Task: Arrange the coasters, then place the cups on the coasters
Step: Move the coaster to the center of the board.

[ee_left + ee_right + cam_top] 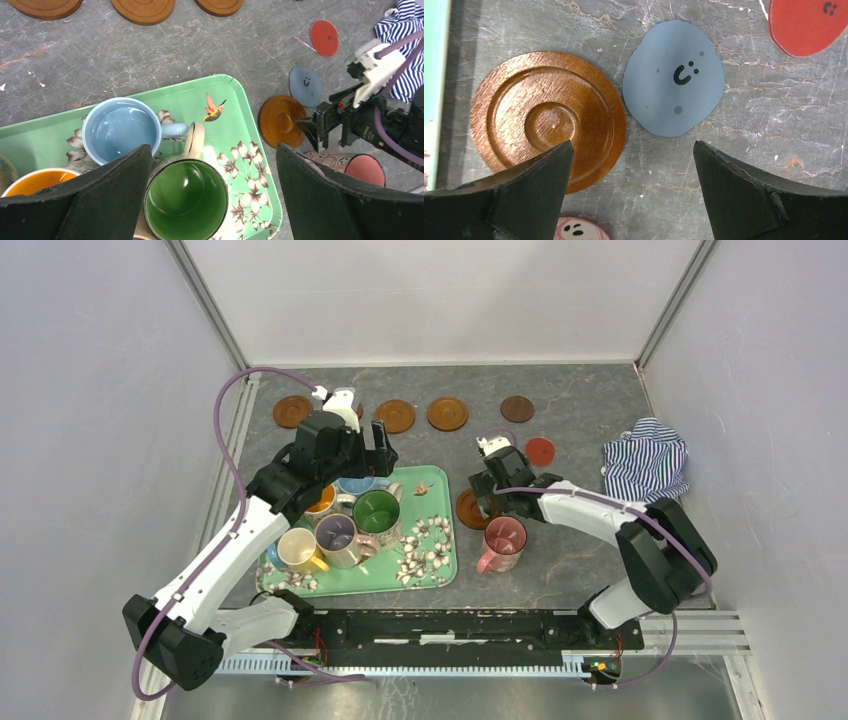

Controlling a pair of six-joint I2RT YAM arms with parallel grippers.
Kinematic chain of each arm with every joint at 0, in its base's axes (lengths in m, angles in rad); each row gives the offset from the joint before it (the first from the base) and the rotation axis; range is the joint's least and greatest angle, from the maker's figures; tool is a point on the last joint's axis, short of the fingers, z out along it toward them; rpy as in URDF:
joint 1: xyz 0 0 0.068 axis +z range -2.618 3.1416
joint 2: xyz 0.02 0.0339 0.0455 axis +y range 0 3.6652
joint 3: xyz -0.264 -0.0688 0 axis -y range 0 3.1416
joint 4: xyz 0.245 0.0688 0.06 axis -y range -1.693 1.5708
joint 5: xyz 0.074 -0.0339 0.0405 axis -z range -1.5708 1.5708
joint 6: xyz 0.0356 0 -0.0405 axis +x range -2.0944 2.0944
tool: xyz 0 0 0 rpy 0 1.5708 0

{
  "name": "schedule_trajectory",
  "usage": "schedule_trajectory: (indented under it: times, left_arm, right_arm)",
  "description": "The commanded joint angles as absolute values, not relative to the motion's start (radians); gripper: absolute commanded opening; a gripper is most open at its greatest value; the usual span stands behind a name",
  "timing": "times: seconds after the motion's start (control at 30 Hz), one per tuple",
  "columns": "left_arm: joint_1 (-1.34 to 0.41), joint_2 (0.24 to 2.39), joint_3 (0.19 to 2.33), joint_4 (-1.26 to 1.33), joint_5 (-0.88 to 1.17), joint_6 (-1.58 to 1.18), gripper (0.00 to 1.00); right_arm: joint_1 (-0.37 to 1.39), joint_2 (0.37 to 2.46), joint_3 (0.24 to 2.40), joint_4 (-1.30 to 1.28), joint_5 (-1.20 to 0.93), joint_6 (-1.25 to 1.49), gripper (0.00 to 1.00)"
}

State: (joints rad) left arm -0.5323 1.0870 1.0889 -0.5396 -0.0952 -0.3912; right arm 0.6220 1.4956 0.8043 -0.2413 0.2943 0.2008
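Six cups stand packed on the green floral tray (436,562): green (376,511), lilac (337,534), tan (297,547), orange (322,501) and two light blue (120,127). A pink cup (503,539) stands on the table right of the tray. My left gripper (212,150) hangs open above the green cup (186,200) and the tray's right end. My right gripper (631,145) is open, low over the table beside an orange wooden coaster (549,117) and a blue-grey coaster (674,77). A red coaster (809,22) lies further back. Four wooden coasters (395,416) and a dark brown one (517,408) line the back.
A striped cloth (645,460) lies bunched at the right, near the right wall. White enclosure walls close in the left, back and right of the marble tabletop (580,570). The arm bases and a rail run along the near edge.
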Motion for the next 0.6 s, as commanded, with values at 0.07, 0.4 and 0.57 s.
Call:
schedule_trajectory:
  times: [0.07, 0.4, 0.57]
  left_arm:
    - [-0.531, 1.063, 1.082, -0.509, -0.099, -0.345, 1.00]
    - [-0.531, 1.057, 1.082, -0.518, -0.108, -0.339, 1.00]
    - [-0.531, 1.051, 1.085, -0.524, -0.108, -0.336, 1.00]
  right_arm:
    - [0.631, 1.590, 0.892, -0.203, 0.329, 0.133, 0.98]
    - [0.635, 1.708, 0.988, -0.224, 0.391, 0.132, 0.98]
    - [0.634, 1.784, 1.080, -0.251, 0.445, 0.142, 0.98]
